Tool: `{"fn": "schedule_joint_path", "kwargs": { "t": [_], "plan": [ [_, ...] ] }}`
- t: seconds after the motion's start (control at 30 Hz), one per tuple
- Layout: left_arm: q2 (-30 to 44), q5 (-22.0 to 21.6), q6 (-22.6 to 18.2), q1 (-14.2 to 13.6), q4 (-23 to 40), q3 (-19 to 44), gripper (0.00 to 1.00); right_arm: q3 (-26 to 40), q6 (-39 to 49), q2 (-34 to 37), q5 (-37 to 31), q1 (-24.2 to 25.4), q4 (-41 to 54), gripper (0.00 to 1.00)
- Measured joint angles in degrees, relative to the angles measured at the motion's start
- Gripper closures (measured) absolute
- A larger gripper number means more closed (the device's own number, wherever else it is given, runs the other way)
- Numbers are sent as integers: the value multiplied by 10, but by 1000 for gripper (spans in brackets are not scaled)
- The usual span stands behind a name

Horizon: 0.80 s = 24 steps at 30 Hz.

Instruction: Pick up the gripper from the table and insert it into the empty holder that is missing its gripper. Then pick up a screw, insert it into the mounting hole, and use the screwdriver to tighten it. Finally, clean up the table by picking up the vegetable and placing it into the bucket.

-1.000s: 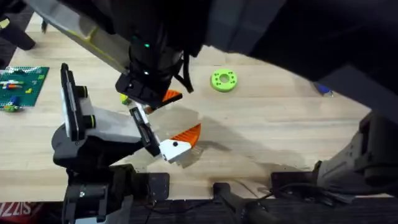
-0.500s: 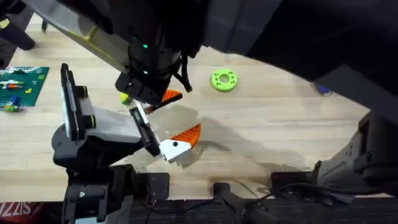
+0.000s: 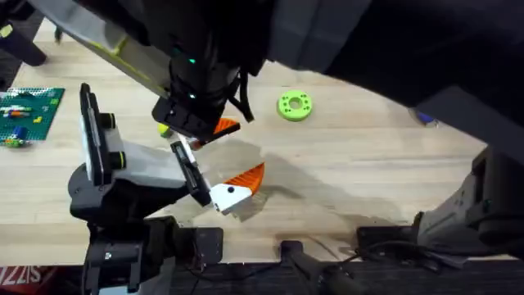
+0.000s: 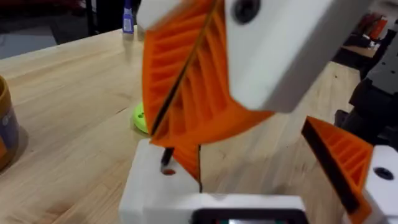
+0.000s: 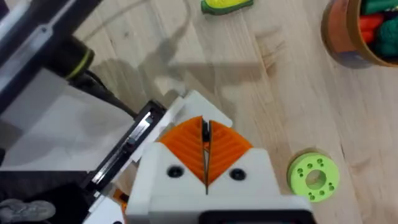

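Observation:
My right gripper (image 5: 205, 142) reaches across the table, its orange pads shut on a small black screw. The small orange gripper stands in the white holder (image 4: 152, 183), beside the holder's dark hole. That holder is one finger of my left gripper (image 3: 209, 168), which is open; its other finger (image 4: 348, 163) carries an orange pad. The yellow vegetable (image 5: 227, 5) lies on the wood near the orange bucket (image 5: 348, 37). A bit of the blue screwdriver (image 3: 424, 117) peeks out at the far right.
A lime-green disc (image 3: 295, 106) lies on the table beyond the grippers. The bucket holds green and red toy pieces. A green brick plate (image 3: 29, 111) sits at the left edge. The right arm hangs dark and large across the upper view.

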<state>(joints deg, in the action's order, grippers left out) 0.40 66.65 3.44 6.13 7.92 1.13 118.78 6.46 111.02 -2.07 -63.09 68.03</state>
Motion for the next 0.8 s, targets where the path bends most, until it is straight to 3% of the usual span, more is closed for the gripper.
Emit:
{"fn": "schedule_joint_path", "kwargs": {
  "t": [0.8],
  "plan": [
    [0,0,0,0,0,0,16,0,0,0,8,0,1,995]
  ]
}}
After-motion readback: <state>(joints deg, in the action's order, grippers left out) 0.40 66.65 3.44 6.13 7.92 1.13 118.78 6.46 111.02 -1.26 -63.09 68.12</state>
